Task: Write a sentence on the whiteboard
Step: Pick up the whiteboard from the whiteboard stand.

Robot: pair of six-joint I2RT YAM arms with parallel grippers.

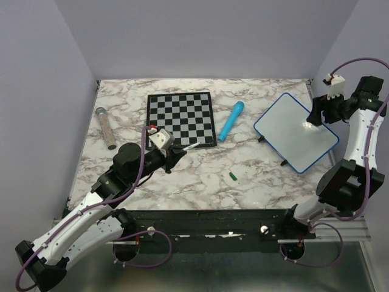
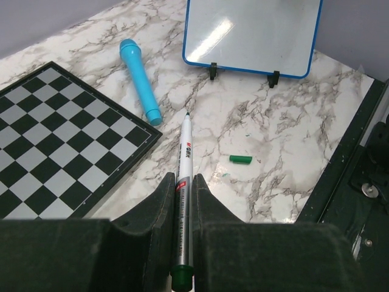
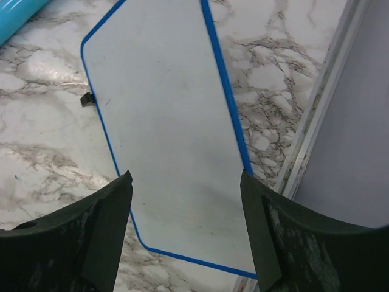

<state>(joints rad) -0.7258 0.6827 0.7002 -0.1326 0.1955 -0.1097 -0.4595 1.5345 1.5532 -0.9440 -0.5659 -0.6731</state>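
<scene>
The whiteboard [image 1: 296, 131] is plain white with a thin blue rim. It lies right under the right gripper [image 3: 185, 179], whose fingers are spread wide. The left gripper [image 2: 182, 182] is held high and pinches a pen [image 2: 185, 152], with the board far ahead.

The right gripper [image 3: 185, 179] is wide open, with one dark finger at 7 o'clock and the other at 5 o'clock. Between them shows the board [image 3: 176, 121], its white face blank. A black foot [image 3: 87, 99] sits at its rim at 9 o'clock. A turquoise thing [image 3: 18, 12] lies at 11 o'clock on the table [image 3: 42, 128].
</scene>
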